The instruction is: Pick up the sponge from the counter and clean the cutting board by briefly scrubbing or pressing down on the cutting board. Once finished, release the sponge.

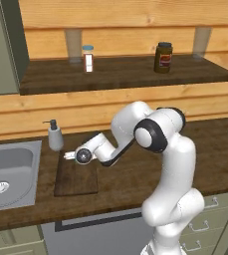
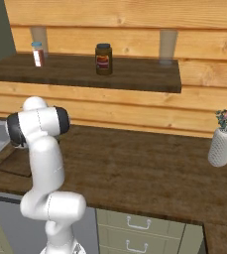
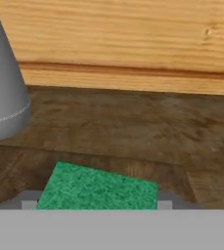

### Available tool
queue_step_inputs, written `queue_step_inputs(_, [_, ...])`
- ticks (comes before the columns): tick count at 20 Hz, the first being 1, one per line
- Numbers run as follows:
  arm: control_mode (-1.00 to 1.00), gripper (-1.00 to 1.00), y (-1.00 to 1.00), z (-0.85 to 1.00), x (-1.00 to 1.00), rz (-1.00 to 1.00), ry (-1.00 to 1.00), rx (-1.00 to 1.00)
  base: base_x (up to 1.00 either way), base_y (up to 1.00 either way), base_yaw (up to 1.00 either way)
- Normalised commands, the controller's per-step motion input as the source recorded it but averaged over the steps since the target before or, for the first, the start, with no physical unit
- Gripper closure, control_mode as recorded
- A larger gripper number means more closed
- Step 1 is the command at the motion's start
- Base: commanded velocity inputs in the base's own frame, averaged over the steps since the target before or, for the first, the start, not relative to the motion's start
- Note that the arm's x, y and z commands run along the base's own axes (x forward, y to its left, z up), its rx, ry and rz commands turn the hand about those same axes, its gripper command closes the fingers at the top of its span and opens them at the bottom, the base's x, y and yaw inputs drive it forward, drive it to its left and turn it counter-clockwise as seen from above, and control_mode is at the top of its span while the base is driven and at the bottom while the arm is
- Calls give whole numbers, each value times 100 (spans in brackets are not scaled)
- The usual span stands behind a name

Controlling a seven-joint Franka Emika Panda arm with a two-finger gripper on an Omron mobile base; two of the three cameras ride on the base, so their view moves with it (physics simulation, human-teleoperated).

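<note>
The green sponge (image 3: 96,188) lies flat on the far corner of the dark wooden cutting board (image 1: 78,180), close to the soap dispenser. My gripper (image 3: 96,200) reaches down to it, low over the board's far left corner (image 1: 68,156). One of the grey fingertips (image 3: 29,199) stands at each end of the sponge. Whether they press on it or stand just off it is hidden at the bottom of the hand view. The board lies on the counter (image 1: 135,174) right of the sink, and its edge shows past the arm (image 2: 15,166).
A grey soap dispenser (image 1: 55,137) stands just behind the board's far left corner. The metal sink (image 1: 8,169) is to the left. A shelf (image 1: 125,74) above holds a small bottle and a jar. A white vase with flowers (image 2: 221,146) stands far right on the counter.
</note>
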Motion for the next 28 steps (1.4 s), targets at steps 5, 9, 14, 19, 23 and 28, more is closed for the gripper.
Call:
queue_step_inputs(5, [-100,100,-9,-97,6,-2,-23,0,0,0,0])
queue_step_inputs(9, [-100,100,-55,-90,0,-4,-32,3,0,0,0])
queue_step_inputs(14, [-100,100,-100,-87,1,-1,-13,15,0,0,0])
queue_step_inputs(19, [-100,100,-100,-67,9,-2,0,22,0,0,0])
queue_step_inputs(23, [-100,100,-98,-69,4,-3,-1,17,0,0,0])
queue_step_inputs(28, [-100,100,-81,-99,0,-2,-5,7,0,0,0])
